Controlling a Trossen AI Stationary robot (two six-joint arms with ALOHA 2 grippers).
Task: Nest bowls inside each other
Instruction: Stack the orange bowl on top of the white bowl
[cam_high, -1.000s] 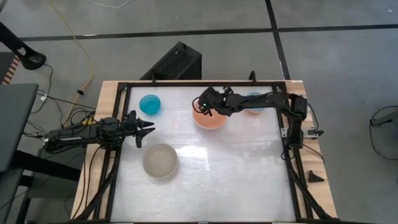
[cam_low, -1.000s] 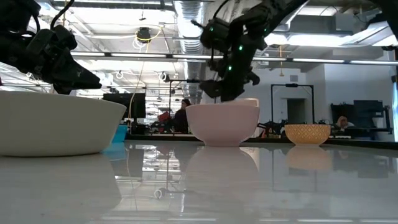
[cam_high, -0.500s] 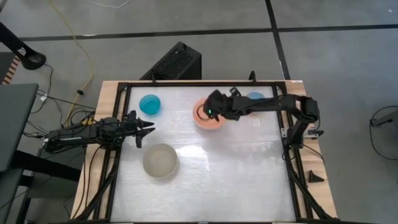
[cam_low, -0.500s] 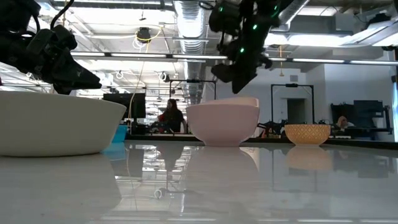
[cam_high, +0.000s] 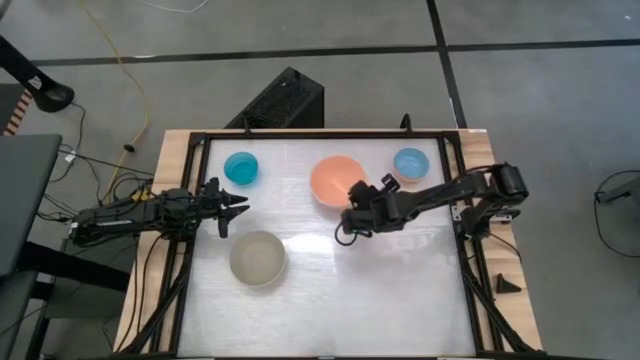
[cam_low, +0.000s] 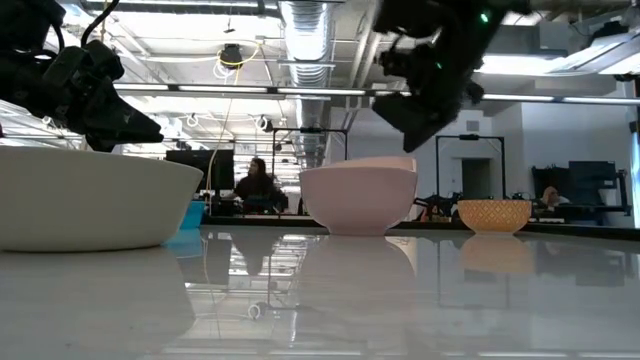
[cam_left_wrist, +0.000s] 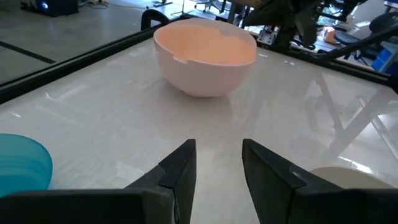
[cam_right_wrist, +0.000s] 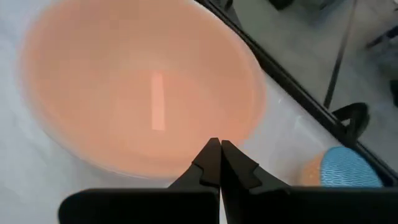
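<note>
A salmon-orange bowl (cam_high: 336, 180) stands at the table's far middle; its pale outer wall (cam_left_wrist: 202, 71) and stepped rim suggest it sits in a second bowl. A cyan-blue bowl (cam_high: 241, 167) stands far left, a light blue bowl (cam_high: 410, 162) far right, and a grey-beige bowl (cam_high: 259, 258) near left. My right gripper (cam_high: 356, 196) hovers shut above the table at the salmon bowl's near right rim (cam_right_wrist: 186, 165). My left gripper (cam_high: 236, 207) waits open at the left edge, pointing across the table (cam_left_wrist: 217, 155).
A black frame (cam_high: 300, 133) borders the white tabletop. Open tabletop (cam_high: 380, 290) lies in the near right half. In the low view a person (cam_low: 255, 185) sits in the room beyond the table.
My right gripper, shut throughout, has risen from just over the salmon bowl's far left part and swung across it toward the table's near right, ending beside the bowl's near right rim. The bowls stay put.
</note>
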